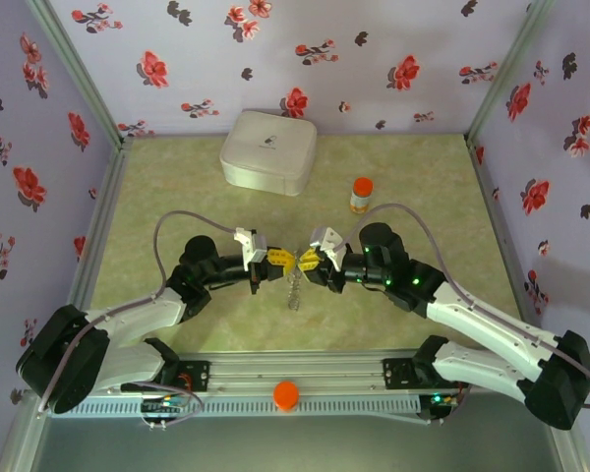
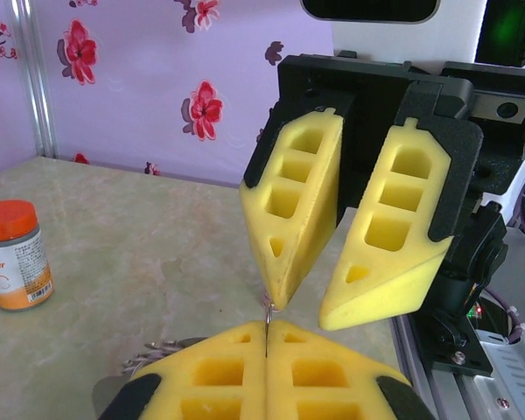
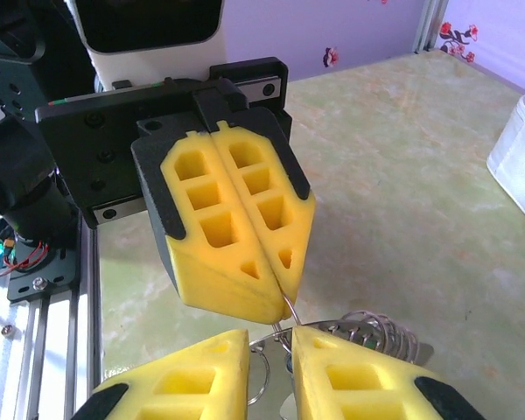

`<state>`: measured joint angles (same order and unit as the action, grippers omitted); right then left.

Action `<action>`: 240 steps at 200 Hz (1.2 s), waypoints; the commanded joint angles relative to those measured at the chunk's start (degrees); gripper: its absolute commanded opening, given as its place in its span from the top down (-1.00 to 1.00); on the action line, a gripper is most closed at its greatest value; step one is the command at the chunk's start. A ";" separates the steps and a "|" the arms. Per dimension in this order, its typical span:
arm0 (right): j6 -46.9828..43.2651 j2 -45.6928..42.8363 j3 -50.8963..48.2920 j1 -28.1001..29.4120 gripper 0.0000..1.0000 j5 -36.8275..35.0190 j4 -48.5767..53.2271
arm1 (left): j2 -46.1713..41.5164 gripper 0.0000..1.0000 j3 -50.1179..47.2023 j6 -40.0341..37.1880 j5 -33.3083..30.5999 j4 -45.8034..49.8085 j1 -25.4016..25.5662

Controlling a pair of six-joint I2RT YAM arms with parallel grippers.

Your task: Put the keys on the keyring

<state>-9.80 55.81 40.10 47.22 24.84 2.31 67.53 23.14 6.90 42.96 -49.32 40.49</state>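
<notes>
**Wire end pinched in the left claw, right claw gaping just in front of it**

The whole business hangs over the table's middle, where the two arms reach in from either side and meet tip to tip.

The left claw [image 2: 267, 339] is clamped tight, its yellow pads pressed flat together with a thin strand of the keyring [image 1: 295, 293] caught in the seam. The right claw [image 3: 269, 348] faces it nose to nose with its jaws narrowly parted, and I see nothing gripped between them.

From above, the bulk of the keyring sits just below the meeting point, towards the arm bases. The right wrist view shows it as a loose tangle of grey loops hanging above the table, just beside the right claw's fingers. I cannot pick out the blue or green key heads in that tangle.

The relation that matters is the short stub of wire. It rises from the left claw's seam and runs roughly along the line between the claws, towards the gap in the right one. The right claw is the free one and sits right at that stub. My guess is that its next move needs a fine sideways line-up with the wire, not more reach.
</notes>
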 commanded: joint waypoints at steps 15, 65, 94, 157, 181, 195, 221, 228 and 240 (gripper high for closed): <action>2.50 -0.29 -0.38 -0.35 0.48 -5.77 -2.40 | -1.80 1.00 0.51 -1.18 1.82 -3.99 0.38; 1.49 -1.42 -0.89 -0.29 0.42 -2.46 -0.86 | -1.79 1.00 0.50 -1.62 1.78 -3.95 0.42; 2.50 0.76 0.24 -0.34 0.45 4.20 -0.40 | -1.86 1.00 0.51 -1.36 1.86 -3.95 0.38; 1.91 1.39 0.78 -0.33 0.78 3.34 -0.31 | -1.92 1.00 0.42 -1.45 1.95 -3.94 0.47; 2.25 1.26 0.51 -0.29 0.76 3.88 -1.39 | -1.74 1.00 0.42 -1.45 1.91 -3.94 0.47; 2.32 1.47 0.64 -0.35 0.76 4.61 -1.86 | -1.73 1.00 0.42 -1.56 1.95 -3.86 0.51; 2.29 1.76 0.86 -0.32 0.88 5.51 -2.28 | -1.77 1.00 0.59 -2.31 1.95 -3.16 0.74; 2.09 1.79 0.86 -0.30 0.99 5.59 -2.22 | -1.91 1.00 0.68 -2.92 1.89 -2.83 0.74; 1.54 1.54 1.27 -0.36 1.00 5.26 -1.30 | -2.68 0.81 0.62 -4.39 1.37 -1.29 0.74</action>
<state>-7.60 57.47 39.66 46.85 27.57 1.56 66.85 23.14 5.74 44.18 -49.36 40.60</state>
